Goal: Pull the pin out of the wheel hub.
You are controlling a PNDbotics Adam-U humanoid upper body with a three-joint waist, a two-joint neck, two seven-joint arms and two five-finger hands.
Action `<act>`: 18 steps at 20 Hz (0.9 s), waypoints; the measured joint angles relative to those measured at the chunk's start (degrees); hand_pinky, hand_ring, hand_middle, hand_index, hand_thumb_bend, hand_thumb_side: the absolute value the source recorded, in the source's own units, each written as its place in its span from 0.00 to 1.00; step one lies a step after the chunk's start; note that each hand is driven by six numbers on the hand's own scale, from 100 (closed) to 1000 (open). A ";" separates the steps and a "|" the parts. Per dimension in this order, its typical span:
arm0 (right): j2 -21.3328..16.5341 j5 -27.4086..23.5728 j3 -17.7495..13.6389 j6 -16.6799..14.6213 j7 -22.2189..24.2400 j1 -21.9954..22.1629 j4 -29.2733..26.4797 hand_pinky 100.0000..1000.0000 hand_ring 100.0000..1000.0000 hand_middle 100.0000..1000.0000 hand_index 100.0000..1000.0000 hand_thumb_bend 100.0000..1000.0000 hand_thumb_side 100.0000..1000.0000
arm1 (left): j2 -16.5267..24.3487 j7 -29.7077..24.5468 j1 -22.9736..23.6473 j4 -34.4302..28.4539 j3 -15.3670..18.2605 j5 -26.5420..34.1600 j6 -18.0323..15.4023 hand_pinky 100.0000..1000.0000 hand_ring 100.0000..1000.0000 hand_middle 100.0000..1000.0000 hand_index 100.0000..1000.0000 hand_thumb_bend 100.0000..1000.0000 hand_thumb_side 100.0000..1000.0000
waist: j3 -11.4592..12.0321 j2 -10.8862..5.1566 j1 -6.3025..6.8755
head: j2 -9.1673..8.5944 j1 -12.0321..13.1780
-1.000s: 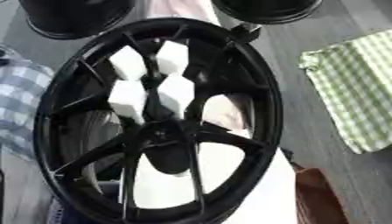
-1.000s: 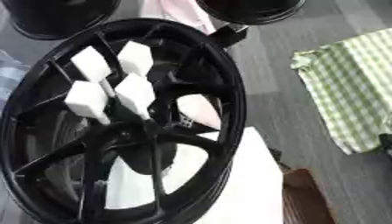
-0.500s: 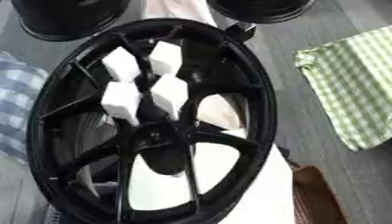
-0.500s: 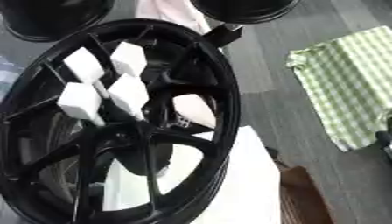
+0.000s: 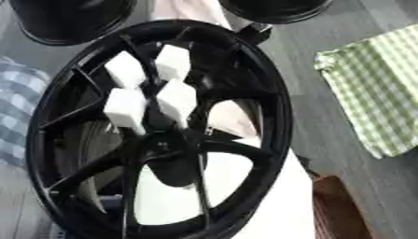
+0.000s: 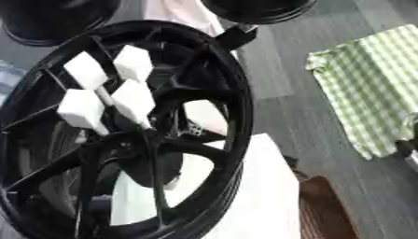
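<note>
A: Wheel [image 5: 269,93] is filling most of the view, black, spokes fanning out from the hub [image 5: 167,149], standing tilted toward the cam.

B: And the pins?

A: Four white blocks [image 5: 176,100] are sticking up in a cluster just above the hub, upper left of center. Each one is sitting on a thin stem going down toward the hub area. Which of them counts as the pin, can't tell.

B: Hands doing anything?

A: Only a bit of the right hand is showing, at the right edge of the right eye view, so nothing to say on fingers, open or shut. Nothing is touching the blocks.

B: What's around the wheel?

A: Green checked cloth [image 6: 367,84] is lying off to the right on the grey floor, well apart from the rim. Blue checked cloth [image 5: 16,116] is peeking in at the left edge, partly behind the rim. Two more black round things [image 5: 69,18] are sitting along the top edge, prob. other wheels. Something white [image 6: 269,200] is lying under the lower right of the wheel, w/ a brown thing [image 6: 323,210] just beside it.
</note>
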 measured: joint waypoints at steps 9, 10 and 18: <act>0.00 0.92 0.40 0.28 0.27 0.31 -0.33 0.65 0.57 0.53 0.78 0.62 0.11 | -5.20 -10.14 -9.97 -1.59 -10.93 -0.49 5.11 0.68 0.61 0.60 0.80 0.00 0.36 | 0.00 -0.27 0.00 | -0.01 -0.25; 0.00 0.96 0.44 0.29 0.29 0.41 -0.34 0.65 0.57 0.53 0.78 0.62 0.11 | -5.83 -10.59 -10.66 -1.79 -11.70 -0.49 5.75 0.68 0.61 0.60 0.80 0.00 0.37 | 0.01 -0.31 0.00 | -0.01 -0.32; 0.00 1.09 0.91 0.48 0.59 0.46 -0.34 0.65 0.57 0.53 0.78 0.62 0.11 | -9.79 -14.70 -13.76 -2.11 -16.37 0.22 9.64 0.68 0.65 0.67 0.84 0.00 0.45 | 0.13 -0.79 -0.01 | -0.03 -0.45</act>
